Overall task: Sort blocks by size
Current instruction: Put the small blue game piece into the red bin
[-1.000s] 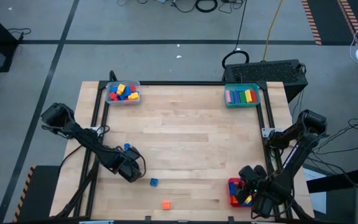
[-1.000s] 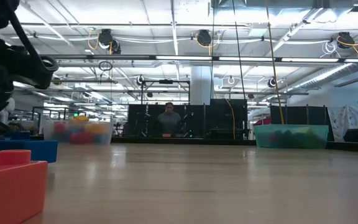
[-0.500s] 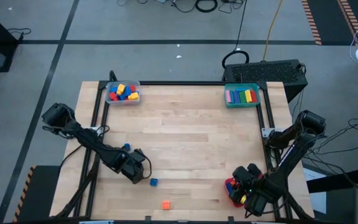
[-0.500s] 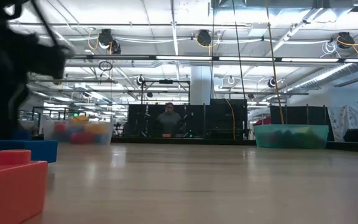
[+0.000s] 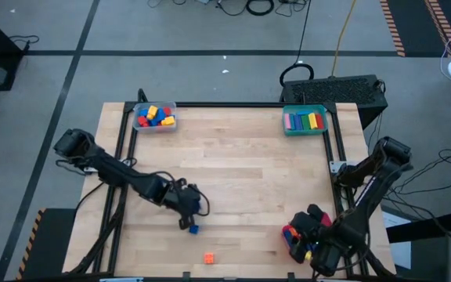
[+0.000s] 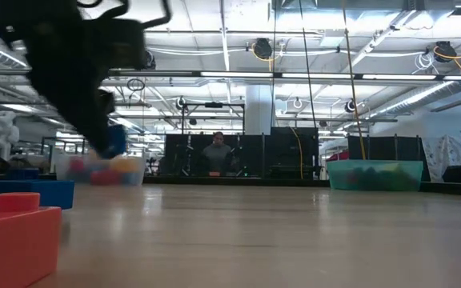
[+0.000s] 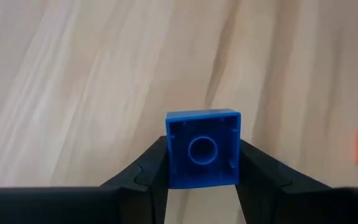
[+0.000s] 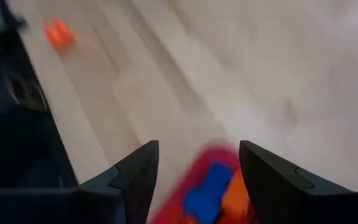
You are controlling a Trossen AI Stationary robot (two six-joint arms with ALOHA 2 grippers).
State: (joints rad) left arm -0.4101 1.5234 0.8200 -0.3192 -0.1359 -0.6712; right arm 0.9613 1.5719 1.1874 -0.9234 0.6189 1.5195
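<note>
My left gripper (image 5: 197,207) is shut on a small blue square block (image 7: 202,148), held above the near-left part of the table (image 5: 233,164); it shows lifted in the low view (image 6: 116,142). Another blue block (image 5: 193,229) and an orange block (image 5: 208,258) lie loose on the wood near the front edge. My right gripper (image 5: 302,235) hovers open over the red tray (image 5: 290,233) at the near right, nothing between its fingers (image 8: 135,177). My left gripper pinches the blue block by two opposite side walls (image 7: 171,163) between its two fingers. The fingers slant down from the table's left. The block is lifted clear of the table, tipped so that its hollow underside faces the wrist camera.
A clear tray (image 5: 155,116) with mixed blocks stands at the far left corner. A teal tray (image 5: 304,120) with long bars stands at the far right. The red tray holds blue and orange blocks (image 8: 205,186). Bare wood fills the table's middle.
My left gripper has gone toward the table's right edge and upward, rolling its wrist, and carries the blue block clear of the wood. My right gripper has risen a little over the red tray. The loose blue and orange blocks have stayed put.
</note>
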